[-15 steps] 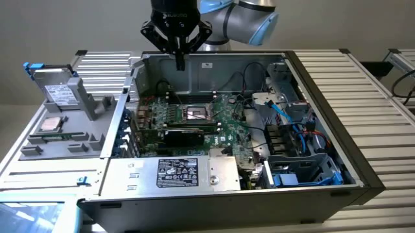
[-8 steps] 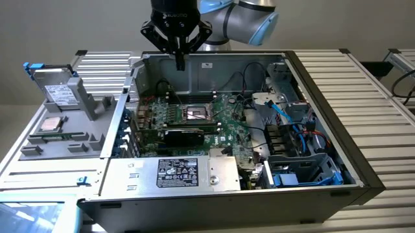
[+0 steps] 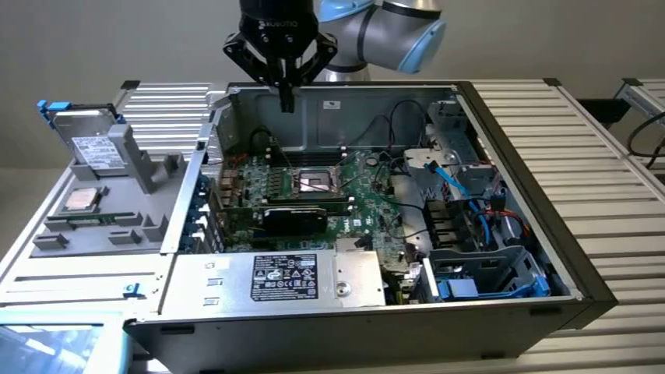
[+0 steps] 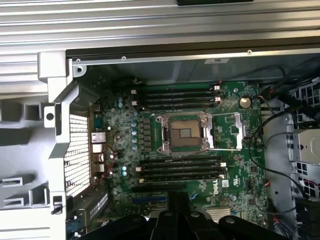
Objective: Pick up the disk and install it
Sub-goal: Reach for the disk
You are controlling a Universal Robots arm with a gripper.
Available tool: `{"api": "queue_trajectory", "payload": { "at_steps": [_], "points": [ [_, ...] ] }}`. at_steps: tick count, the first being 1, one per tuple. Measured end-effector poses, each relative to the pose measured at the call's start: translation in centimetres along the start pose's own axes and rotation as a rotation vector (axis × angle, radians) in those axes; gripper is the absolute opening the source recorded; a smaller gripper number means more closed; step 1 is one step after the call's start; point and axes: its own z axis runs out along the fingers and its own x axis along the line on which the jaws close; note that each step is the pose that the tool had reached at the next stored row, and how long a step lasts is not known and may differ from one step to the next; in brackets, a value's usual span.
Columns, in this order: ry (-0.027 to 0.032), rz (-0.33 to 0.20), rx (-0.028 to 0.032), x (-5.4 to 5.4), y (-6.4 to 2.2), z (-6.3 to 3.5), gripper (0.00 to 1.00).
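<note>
Gripper (image 3: pixel 283 100): jaws drawn together, empty, above motherboard (image 3: pixel 353 187) | disk (image 3: pixel 92 144): propped on edge, well apart toward exterior view's left

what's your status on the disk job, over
Claw shut, empty, above the open computer case. Disk propped in grey holder, exterior view's left, untouched. Side wall between them.

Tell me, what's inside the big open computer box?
Inside the computer box sits a green motherboard with an empty chip socket, black and blue cables, and a silver power-supply box. What lies under the power-supply box and the cables is covered.
</note>
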Motion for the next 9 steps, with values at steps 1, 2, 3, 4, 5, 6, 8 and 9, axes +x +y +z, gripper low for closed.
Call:
{"api": "queue_trajectory", "payload": {
  "at_steps": [1,2,3,4,5,6,8,9],
  "points": [
    [-0.0001,0.0,0.0008,0.2,0.17,0.01,0.12],
    [-0.0003,0.0,0.0017,0.5,0.35,0.01,0.12],
    [-0.0004,0.0,0.0026,0.7,0.53,0.02,0.12],
    [-0.0005,0.0,0.0036,1.0,0.71,0.02,0.12],
    [-0.0006,0.0,0.0044,1.2,0.89,0.02,0.12],
    [-0.0006,0.0,0.005,1.5,1.09,0.03,0.12],
    [-0.0008,0.0,0.0057,2.1,1.49,0.04,0.12],
    [-0.0008,0.0,0.006,2.4,1.69,0.04,0.12]
  ]
}}
